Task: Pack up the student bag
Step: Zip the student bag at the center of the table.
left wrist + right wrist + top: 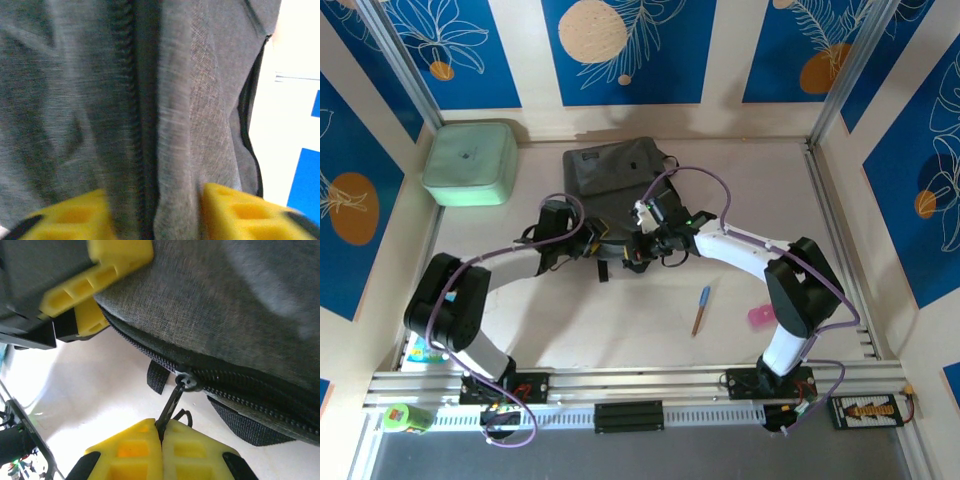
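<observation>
Right wrist: student bag [225, 315] above right gripper [162, 432], seemingly pinching its zipper-pull [172, 401].

From above and behind I look down; the wrist cameras face past the left tool [155, 217] and right tool [162, 437], tight against the student bag [615, 170] all three share.
</observation>
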